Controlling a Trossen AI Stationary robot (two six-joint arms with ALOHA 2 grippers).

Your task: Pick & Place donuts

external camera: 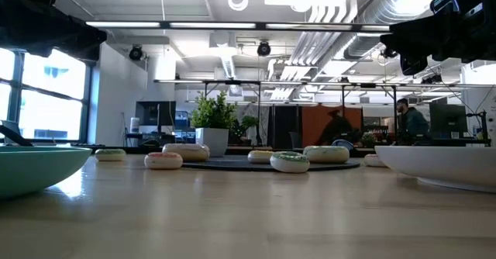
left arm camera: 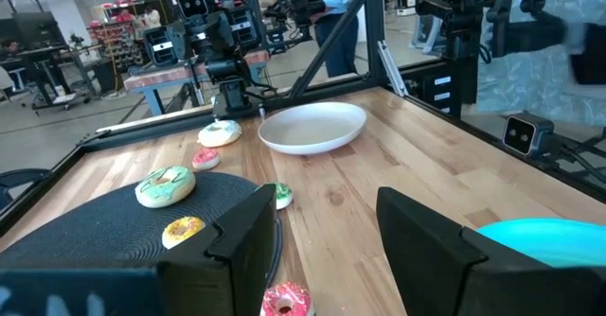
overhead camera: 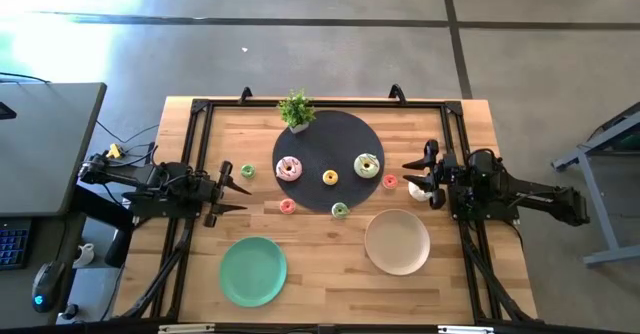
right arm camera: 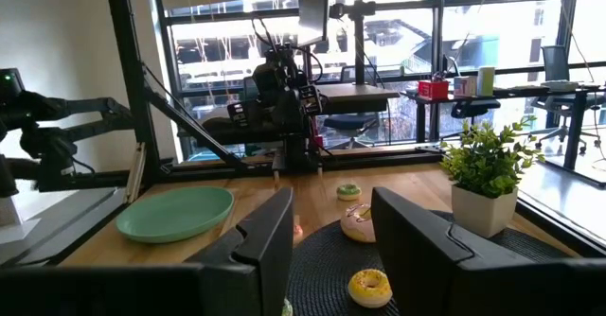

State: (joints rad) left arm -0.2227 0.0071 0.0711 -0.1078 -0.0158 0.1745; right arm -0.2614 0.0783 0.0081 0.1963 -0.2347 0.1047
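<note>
A black round mat [overhead camera: 330, 144] lies mid-table. On it rest a large pink donut [overhead camera: 289, 168], a mini yellow donut [overhead camera: 330, 177] and a large white-green donut [overhead camera: 367, 165]; a mini green donut [overhead camera: 340, 210] lies at its near edge. On the bare wood lie a mini pink donut [overhead camera: 287, 206], a mini green donut [overhead camera: 247, 171], a mini red-pink donut [overhead camera: 390, 181] and a pale donut [overhead camera: 417, 187]. My left gripper [overhead camera: 235, 187] is open at the table's left, above the wood. My right gripper [overhead camera: 420, 174] is open at the right, by the pale donut, its fingers above it.
A green plate [overhead camera: 253, 270] lies near the front left and a beige plate [overhead camera: 397, 241] near the front right. A small potted plant [overhead camera: 296, 109] stands at the mat's far edge. A black frame [overhead camera: 200, 109] runs along the table's sides and back.
</note>
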